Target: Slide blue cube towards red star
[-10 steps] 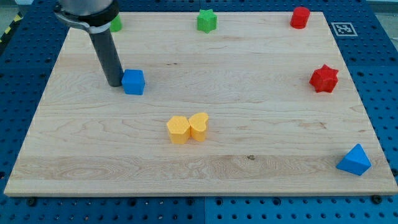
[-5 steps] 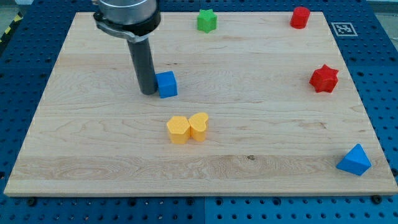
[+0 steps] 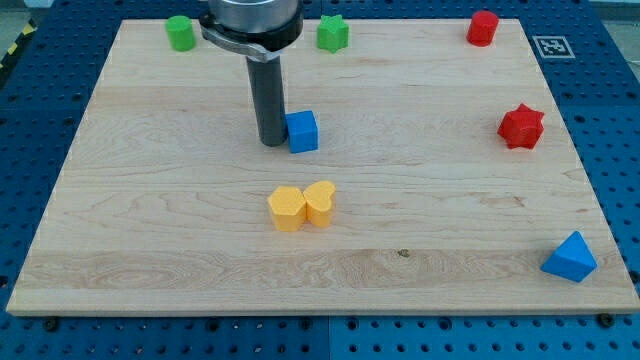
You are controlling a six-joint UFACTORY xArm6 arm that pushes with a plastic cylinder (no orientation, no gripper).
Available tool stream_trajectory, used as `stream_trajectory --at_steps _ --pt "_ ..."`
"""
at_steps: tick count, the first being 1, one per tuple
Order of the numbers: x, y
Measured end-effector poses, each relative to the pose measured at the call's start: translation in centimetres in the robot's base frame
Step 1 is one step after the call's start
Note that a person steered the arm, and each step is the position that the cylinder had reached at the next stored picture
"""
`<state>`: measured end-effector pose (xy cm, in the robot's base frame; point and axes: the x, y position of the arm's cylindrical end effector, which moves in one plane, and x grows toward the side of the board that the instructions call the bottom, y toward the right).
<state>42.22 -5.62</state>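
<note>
The blue cube (image 3: 302, 131) sits on the wooden board a little left of centre, upper half. My tip (image 3: 272, 142) touches the cube's left side. The red star (image 3: 521, 126) lies far to the view's right, at about the same height as the cube. The rod rises from the tip toward the view's top.
Two yellow blocks (image 3: 301, 205) sit together below the cube. A green cylinder (image 3: 180, 32) and a green star (image 3: 333, 33) lie along the top edge, a red cylinder (image 3: 483, 27) at top right. A blue pyramid-like block (image 3: 570, 257) lies at bottom right.
My tip has moved to the view's right, pushing the blue cube rightward along the board. The green cylinder at top left has come into view from behind the arm.
</note>
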Motion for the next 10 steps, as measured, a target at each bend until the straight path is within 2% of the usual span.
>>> stream_trajectory --at_steps 3,5,7,8,9,10 --pt "0.0 2.8" --pt "-0.5 8.8" --pt "-3.5 17.3" --pt "-3.8 19.5" --pt "-3.5 18.7" --pt "-0.8 17.8"
